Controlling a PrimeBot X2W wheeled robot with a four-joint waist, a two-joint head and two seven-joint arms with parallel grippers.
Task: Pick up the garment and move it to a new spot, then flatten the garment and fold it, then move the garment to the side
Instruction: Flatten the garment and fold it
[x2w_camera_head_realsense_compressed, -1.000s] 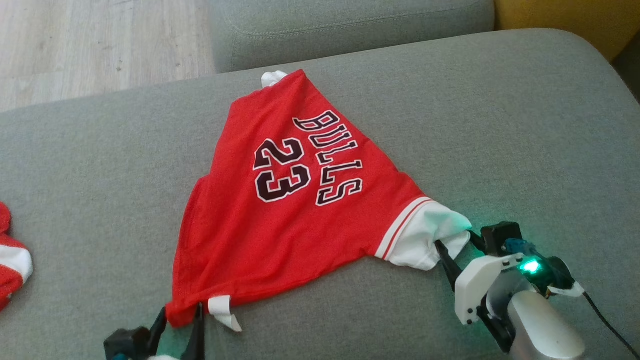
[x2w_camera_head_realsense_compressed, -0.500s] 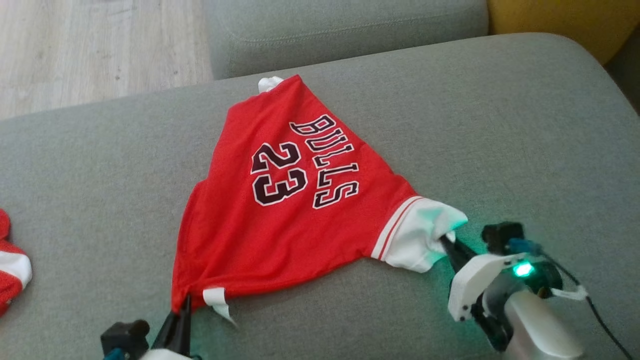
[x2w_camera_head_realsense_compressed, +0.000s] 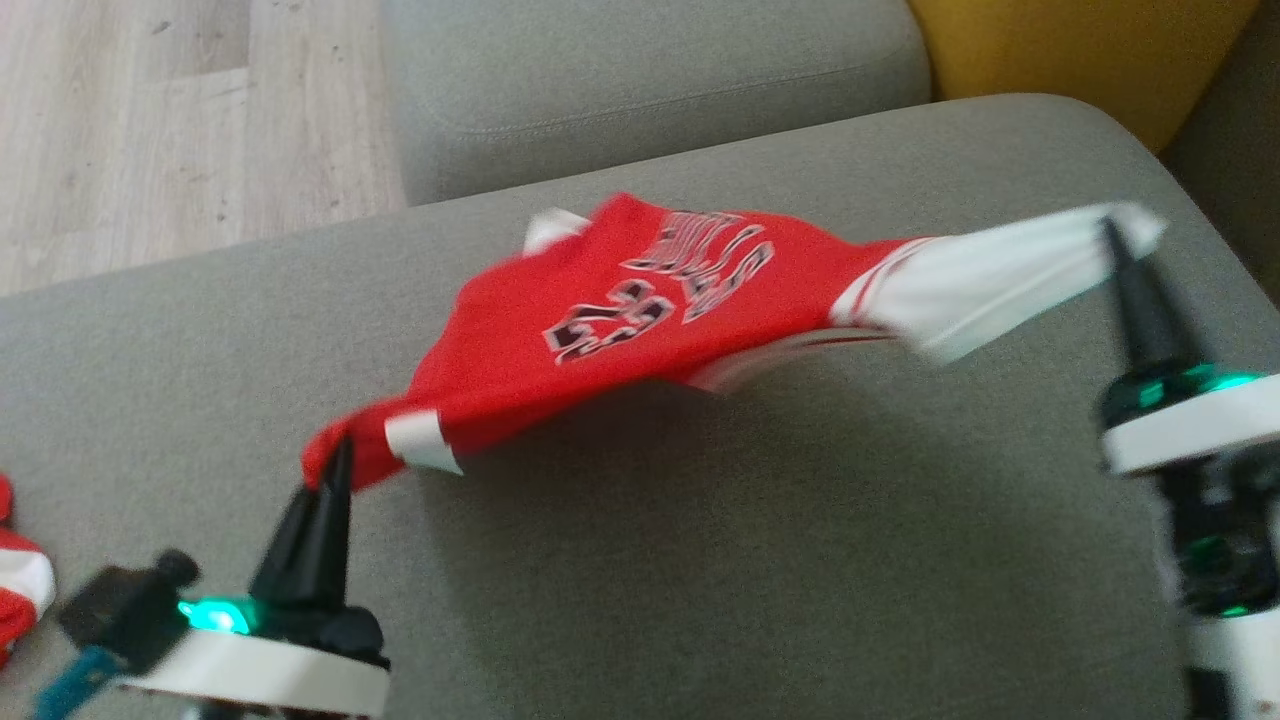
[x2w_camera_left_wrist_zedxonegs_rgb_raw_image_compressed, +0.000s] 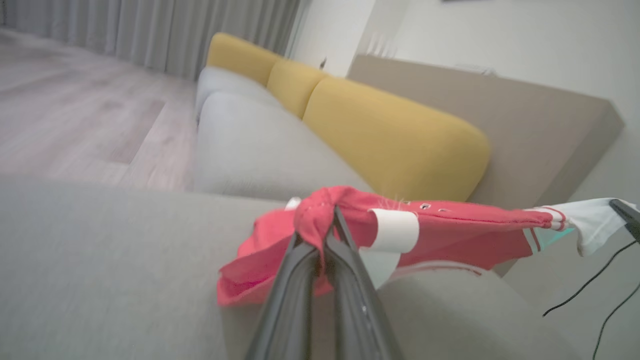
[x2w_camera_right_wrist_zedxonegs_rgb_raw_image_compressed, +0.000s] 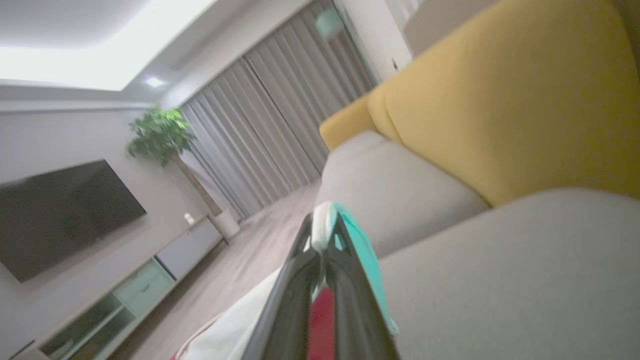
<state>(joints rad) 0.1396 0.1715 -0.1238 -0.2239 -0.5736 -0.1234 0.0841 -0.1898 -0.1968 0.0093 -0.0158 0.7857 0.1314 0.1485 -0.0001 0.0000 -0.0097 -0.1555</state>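
Observation:
The garment (x2w_camera_head_realsense_compressed: 640, 300) is a red jersey with black lettering, a white sleeve and a white tag. It hangs stretched above the grey sofa seat (x2w_camera_head_realsense_compressed: 760, 540), casting a shadow beneath it. My left gripper (x2w_camera_head_realsense_compressed: 335, 462) is shut on its red corner at the lower left, seen up close in the left wrist view as garment (x2w_camera_left_wrist_zedxonegs_rgb_raw_image_compressed: 440, 230) bunched at the left gripper (x2w_camera_left_wrist_zedxonegs_rgb_raw_image_compressed: 327, 220). My right gripper (x2w_camera_head_realsense_compressed: 1110, 235) is shut on the white sleeve at the right; the right wrist view shows white cloth pinched in the right gripper (x2w_camera_right_wrist_zedxonegs_rgb_raw_image_compressed: 325, 230).
Another red and white piece of cloth (x2w_camera_head_realsense_compressed: 15, 570) lies at the seat's left edge. A second grey cushion (x2w_camera_head_realsense_compressed: 640, 90) sits behind, yellow back cushions (x2w_camera_head_realsense_compressed: 1080, 50) to the right, wooden floor (x2w_camera_head_realsense_compressed: 150, 130) at the far left.
Both grippers closed on the garment's corners and lifted it off the seat, the right one carrying the sleeve up and away. The head camera also shifted.

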